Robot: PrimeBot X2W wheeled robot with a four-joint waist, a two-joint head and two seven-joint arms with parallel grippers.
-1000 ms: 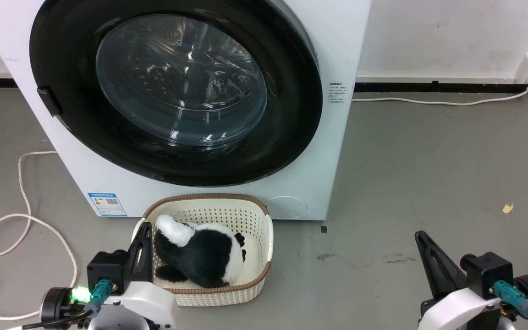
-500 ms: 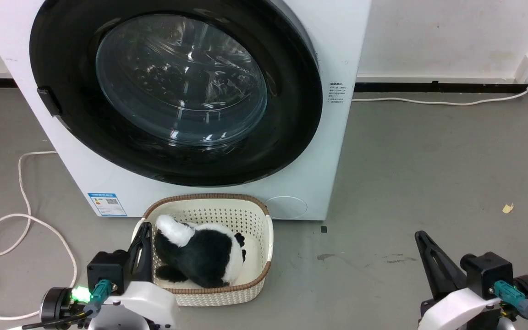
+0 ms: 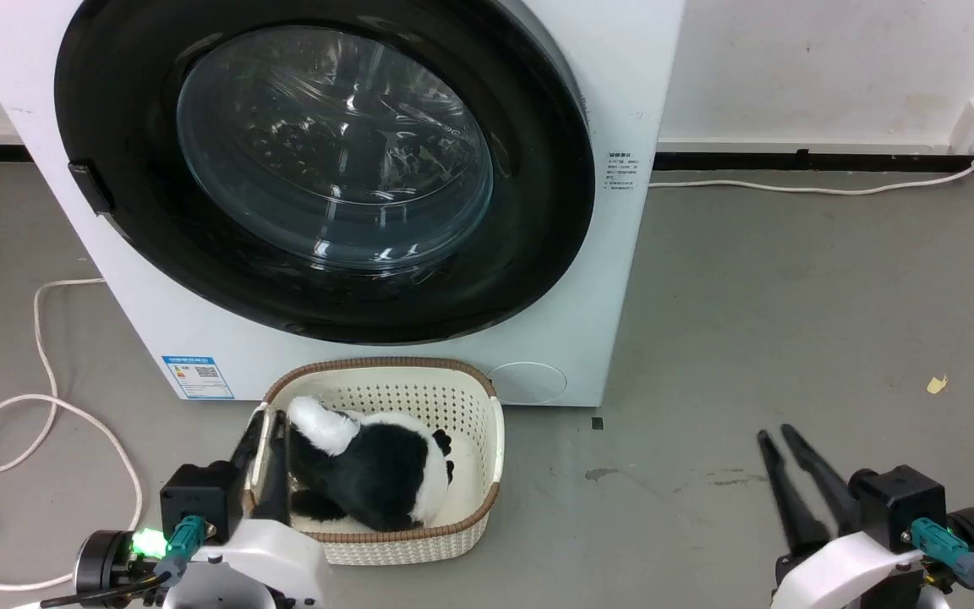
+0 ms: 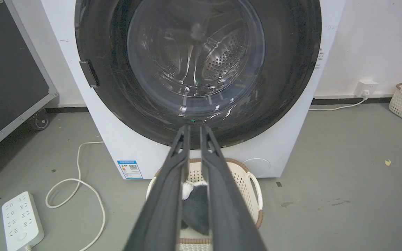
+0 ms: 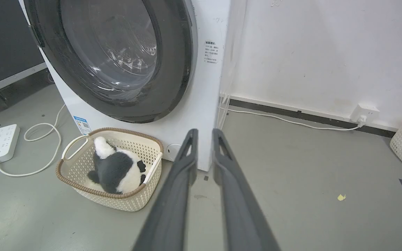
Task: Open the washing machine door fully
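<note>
Currently: left tool (image 3: 267, 416), low at the near left rim of the basket (image 3: 494, 440), its two fingers pointing up toward the washing machine door (image 3: 331, 148), parted by a narrow gap, holding nothing. Right tool (image 3: 774, 432), low over the bare grey floor (image 3: 791, 296), well right of the basket, fingers likewise narrowly parted, empty. Door: closed against the front of the white machine (image 3: 622, 85), ahead of both tools and apart from them. Basket contents: one black-and-white plush toy (image 3: 369, 474).
</note>
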